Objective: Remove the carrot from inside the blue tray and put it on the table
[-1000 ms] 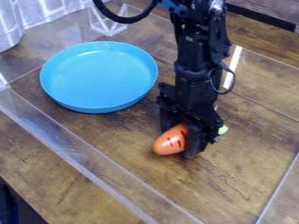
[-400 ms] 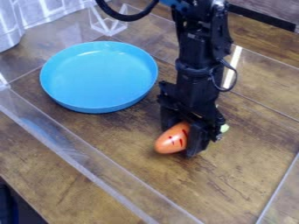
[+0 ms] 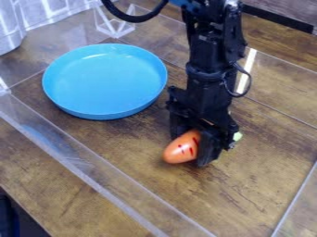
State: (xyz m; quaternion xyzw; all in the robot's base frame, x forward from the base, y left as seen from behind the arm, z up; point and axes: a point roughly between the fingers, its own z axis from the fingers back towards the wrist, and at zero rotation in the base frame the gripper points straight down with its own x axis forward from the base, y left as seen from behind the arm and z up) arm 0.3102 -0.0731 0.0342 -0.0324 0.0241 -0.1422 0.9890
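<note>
The orange carrot is down at the dark wood table, to the right of the blue tray. My black gripper stands straight above it, shut on the carrot's far end. The carrot's orange body sticks out toward the front left, and its green top is mostly hidden behind the fingers. The round blue tray has nothing in it.
Clear glossy panels stand on the tabletop, with an edge running diagonally across the front left. A transparent container stands at the back left corner. The arm's black cable loops above at the top.
</note>
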